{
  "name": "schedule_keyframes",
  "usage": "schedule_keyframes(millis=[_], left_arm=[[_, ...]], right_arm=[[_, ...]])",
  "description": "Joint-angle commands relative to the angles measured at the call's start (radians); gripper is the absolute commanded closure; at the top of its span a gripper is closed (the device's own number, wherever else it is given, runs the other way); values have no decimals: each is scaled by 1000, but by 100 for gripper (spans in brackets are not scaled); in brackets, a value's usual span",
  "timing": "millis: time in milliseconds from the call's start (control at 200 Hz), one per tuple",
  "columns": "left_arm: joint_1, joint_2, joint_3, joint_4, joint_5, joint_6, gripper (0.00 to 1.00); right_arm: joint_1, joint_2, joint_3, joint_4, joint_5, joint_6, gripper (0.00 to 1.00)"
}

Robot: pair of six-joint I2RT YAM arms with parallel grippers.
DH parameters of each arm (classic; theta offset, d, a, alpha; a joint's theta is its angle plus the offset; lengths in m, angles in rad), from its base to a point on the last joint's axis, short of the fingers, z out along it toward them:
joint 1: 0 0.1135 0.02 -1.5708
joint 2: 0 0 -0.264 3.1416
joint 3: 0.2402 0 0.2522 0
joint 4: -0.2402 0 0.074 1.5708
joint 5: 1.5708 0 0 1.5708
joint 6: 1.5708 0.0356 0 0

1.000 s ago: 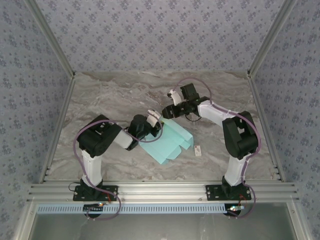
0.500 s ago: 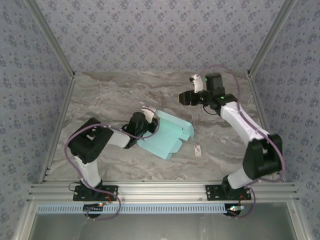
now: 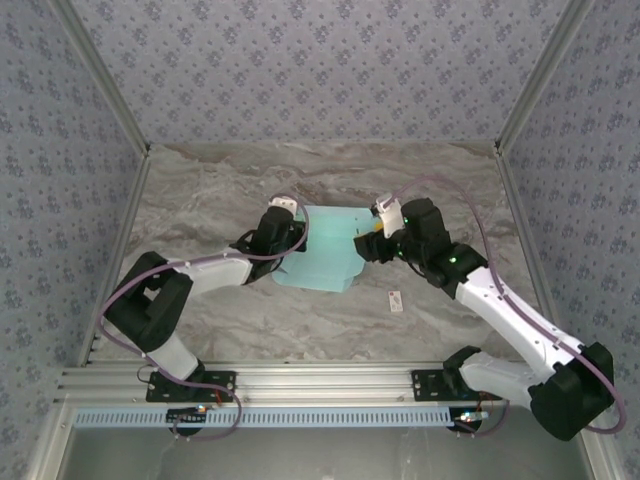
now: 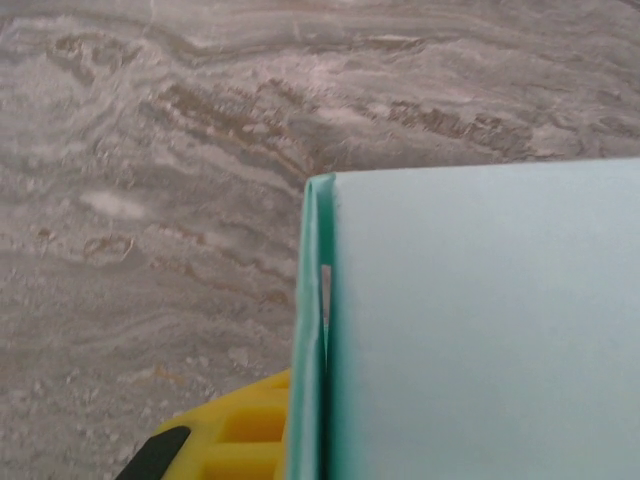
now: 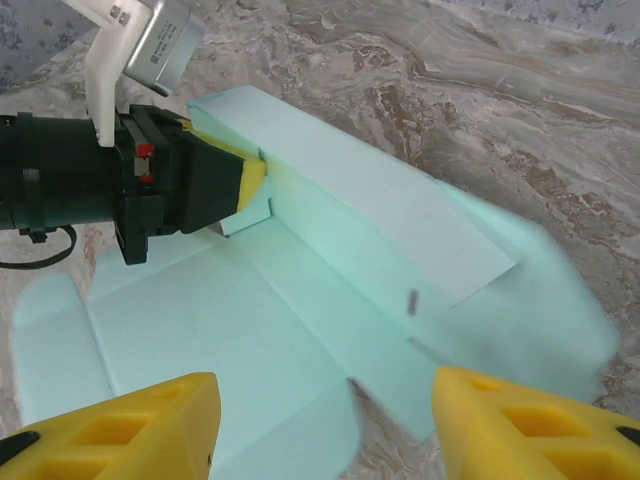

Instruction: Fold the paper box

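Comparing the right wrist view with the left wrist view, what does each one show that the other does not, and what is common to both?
Right wrist view: the left gripper closed on a raised panel of the paper box, the flat flaps, and the right gripper, open. Left wrist view: the card's doubled edge seen very close, beside one yellow finger. Both: the turquoise card and the marble table.
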Motion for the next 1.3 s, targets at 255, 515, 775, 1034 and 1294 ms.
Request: schedule_keyframes(millis=[255,515,775,1034,1294], left_arm=[[-6,-51,54,-134,-75,-35,100],[-7,-65,62,-151,-91,-25,100],[-7,-77,62,-144,-95,-21,100],[-8,-77,61,-136,-89,-22,100],[-12,-69,58,-130,-84,-22,100]], right_arm=[[32,163,218,-122,71,46,44],[92,316,367,-212,221,110,46],[114,411,411,-242,302,146,47],[104,457,394,-200,277,166,47],[72,442,282,27,15,257,48]])
